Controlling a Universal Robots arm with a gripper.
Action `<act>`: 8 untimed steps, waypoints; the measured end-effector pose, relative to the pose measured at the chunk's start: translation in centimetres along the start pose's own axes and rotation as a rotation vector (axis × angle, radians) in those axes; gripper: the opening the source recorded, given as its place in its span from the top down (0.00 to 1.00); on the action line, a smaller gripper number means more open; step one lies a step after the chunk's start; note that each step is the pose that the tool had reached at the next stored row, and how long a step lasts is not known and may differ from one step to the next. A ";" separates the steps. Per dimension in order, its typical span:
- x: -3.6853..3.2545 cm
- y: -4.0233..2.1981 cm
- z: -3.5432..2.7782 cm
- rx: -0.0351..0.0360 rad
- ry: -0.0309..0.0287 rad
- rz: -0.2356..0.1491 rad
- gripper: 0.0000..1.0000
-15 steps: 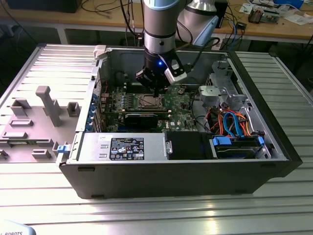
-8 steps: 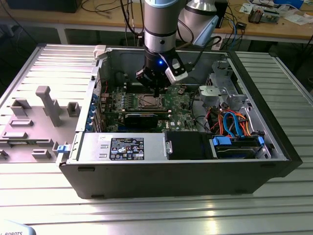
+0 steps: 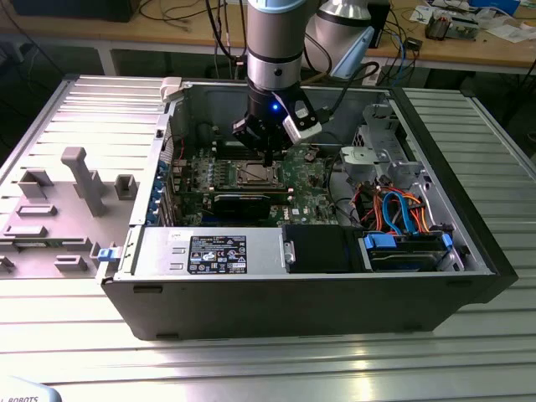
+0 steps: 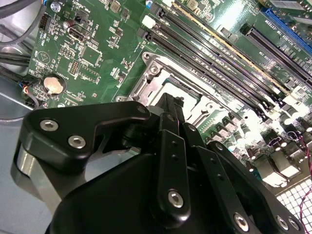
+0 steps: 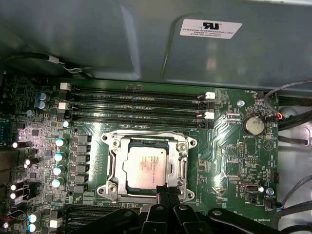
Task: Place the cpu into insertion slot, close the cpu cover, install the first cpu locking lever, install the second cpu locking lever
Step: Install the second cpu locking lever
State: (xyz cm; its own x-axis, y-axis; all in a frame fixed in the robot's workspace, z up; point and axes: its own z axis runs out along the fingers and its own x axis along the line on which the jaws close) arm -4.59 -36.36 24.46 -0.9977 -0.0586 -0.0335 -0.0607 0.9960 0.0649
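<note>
Black pincer (image 5: 163, 191) at edge of silver cpu cover (image 5: 146, 166).

The motherboard (image 5: 229, 161) is green, dotted with small silver and black parts and pale blue-topped capacitors (image 5: 59, 156). The cpu (image 5: 146, 167) has a silver-grey top, framed by the silver cpu cover (image 5: 184, 161). The memory slots (image 5: 136, 103) are black with white end clips. The gripper (image 4: 168, 105) is glossy black with silver screws. In the exterior view, the computer case (image 3: 318, 306) is dark grey outside, the cables (image 3: 394, 209) are blue and orange, and the worktop (image 3: 251, 368) is ribbed silver metal.
</note>
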 end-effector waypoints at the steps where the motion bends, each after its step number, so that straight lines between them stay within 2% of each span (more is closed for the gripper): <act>1: 0.00 0.00 0.00 0.0000 0.0000 0.000 0.89; 8: 0.00 -0.02 0.00 -0.0001 0.0000 0.000 0.89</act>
State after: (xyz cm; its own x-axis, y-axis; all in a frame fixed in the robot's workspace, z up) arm -4.59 -36.37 24.46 -0.9977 -0.0586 -0.0336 -0.0607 0.9960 0.0650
